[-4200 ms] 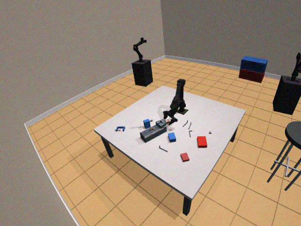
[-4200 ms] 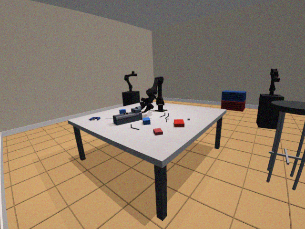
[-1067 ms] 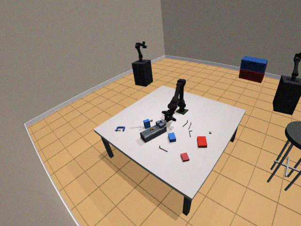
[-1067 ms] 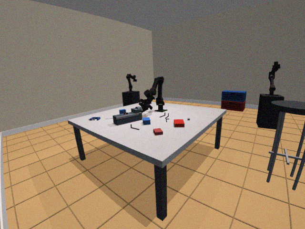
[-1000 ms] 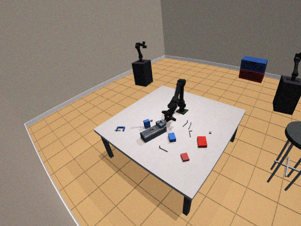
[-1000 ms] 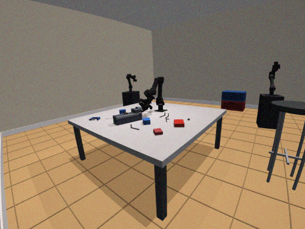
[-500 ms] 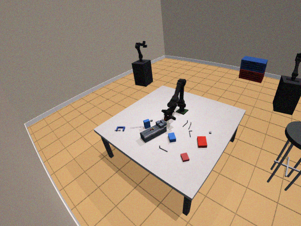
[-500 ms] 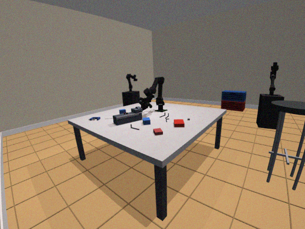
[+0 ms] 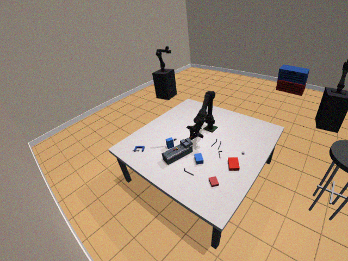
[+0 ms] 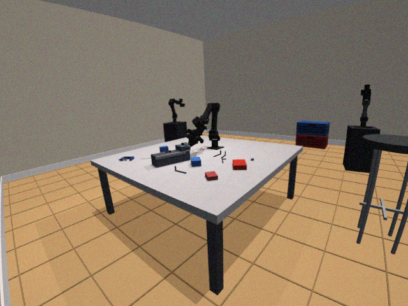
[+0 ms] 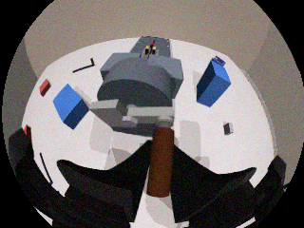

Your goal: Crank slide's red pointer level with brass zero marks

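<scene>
The grey slide machine (image 9: 176,154) (image 10: 169,156) (image 11: 141,75) lies on the white table (image 9: 244,126) (image 10: 263,154). Its red pointer (image 9: 176,148) (image 11: 150,49) sits on top between small brass marks. The crank disc (image 11: 136,91) faces the wrist camera, with a grey crank arm (image 11: 129,114) leading to a brown handle (image 11: 161,161). My gripper (image 9: 193,136) (image 10: 193,139) (image 11: 159,144) is at the machine's crank end and is shut on the brown handle.
Blue blocks (image 9: 169,142) (image 9: 198,157) (image 11: 70,105) (image 11: 213,82) flank the machine. Red blocks (image 9: 233,163) (image 9: 213,181), several dark Allen keys (image 9: 218,148), a blue clamp (image 9: 138,147) and a small cube (image 9: 242,153) lie on the table. A stool (image 9: 338,165) stands at right.
</scene>
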Robot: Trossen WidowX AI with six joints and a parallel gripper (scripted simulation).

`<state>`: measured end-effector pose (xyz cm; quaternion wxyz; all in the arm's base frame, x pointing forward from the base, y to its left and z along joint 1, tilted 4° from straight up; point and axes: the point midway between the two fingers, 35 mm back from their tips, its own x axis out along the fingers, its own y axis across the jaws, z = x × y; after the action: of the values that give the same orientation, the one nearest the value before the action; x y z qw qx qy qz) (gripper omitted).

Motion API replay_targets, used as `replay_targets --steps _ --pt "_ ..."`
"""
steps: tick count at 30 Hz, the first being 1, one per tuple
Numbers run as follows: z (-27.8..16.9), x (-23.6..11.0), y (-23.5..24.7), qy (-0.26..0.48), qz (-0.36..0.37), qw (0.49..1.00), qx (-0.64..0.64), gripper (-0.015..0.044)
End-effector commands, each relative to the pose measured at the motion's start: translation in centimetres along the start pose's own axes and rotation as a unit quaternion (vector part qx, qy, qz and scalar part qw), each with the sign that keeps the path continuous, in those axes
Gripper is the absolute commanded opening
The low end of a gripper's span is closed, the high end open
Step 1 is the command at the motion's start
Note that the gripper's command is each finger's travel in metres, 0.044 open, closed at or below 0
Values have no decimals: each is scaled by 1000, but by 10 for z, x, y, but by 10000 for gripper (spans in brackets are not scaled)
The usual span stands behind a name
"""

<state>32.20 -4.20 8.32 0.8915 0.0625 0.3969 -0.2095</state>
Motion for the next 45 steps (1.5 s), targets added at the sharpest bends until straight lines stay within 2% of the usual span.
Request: replay_targets --steps 1,45 --pt "6 -7 3 -8 4 1000 3 0" --pt "14 -15 15 -8 4 1000 3 0"
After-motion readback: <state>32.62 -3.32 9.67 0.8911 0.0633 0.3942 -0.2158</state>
